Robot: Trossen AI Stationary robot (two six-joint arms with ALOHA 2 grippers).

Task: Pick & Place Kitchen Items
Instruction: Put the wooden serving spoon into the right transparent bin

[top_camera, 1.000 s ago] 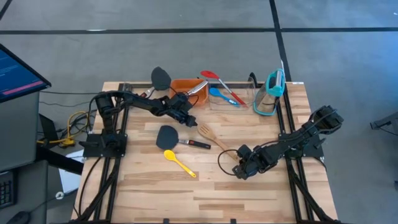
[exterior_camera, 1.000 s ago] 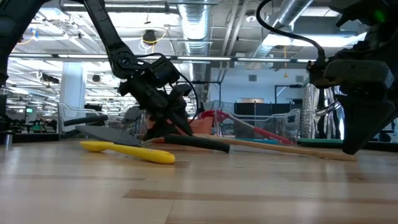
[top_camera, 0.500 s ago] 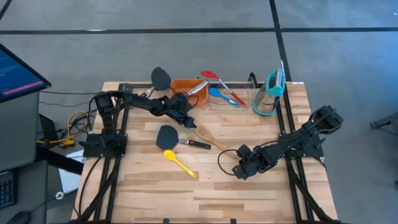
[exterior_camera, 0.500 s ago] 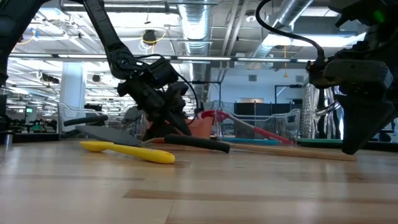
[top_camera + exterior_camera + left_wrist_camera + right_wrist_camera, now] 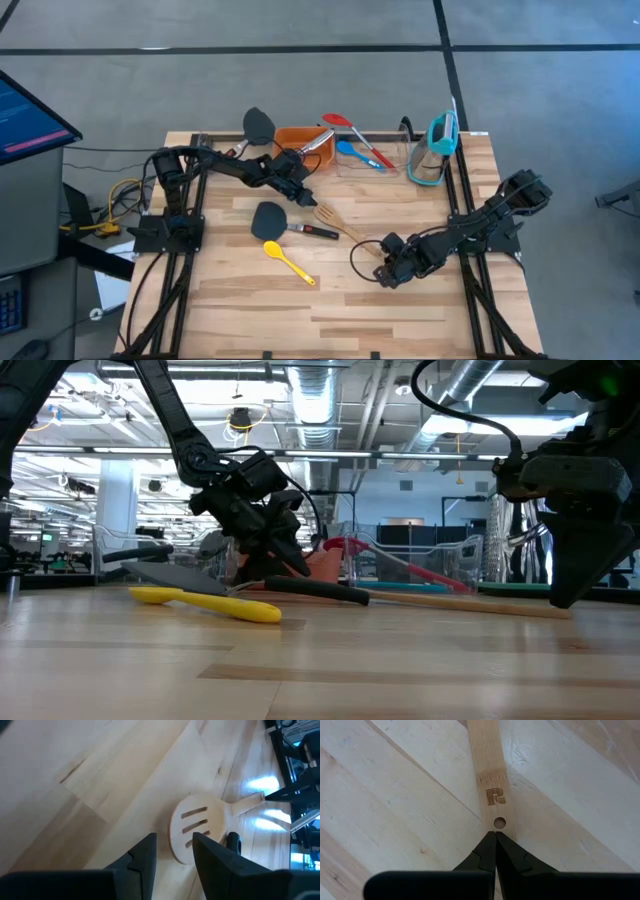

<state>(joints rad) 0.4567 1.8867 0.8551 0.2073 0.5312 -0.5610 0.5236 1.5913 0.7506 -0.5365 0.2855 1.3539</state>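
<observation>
Grippers at mid-table: we are viewing the left gripper (image 5: 172,851) hanging with its fingers spread apart just above the slotted head of the wooden fork (image 5: 342,225), near the orange bin (image 5: 297,140). We are seeing the right gripper (image 5: 495,840) with fingers pressed together, empty, its tips touching the fork's handle end beside the small hole. A black spatula (image 5: 270,220) and a yellow spoon (image 5: 288,261) are lying on the table (image 5: 400,310) nearby.

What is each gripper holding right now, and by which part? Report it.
Nothing is held. The left gripper is open above the wooden fork's slotted head. The right gripper is shut, its tips at the fork's handle end, gripping nothing.
</observation>
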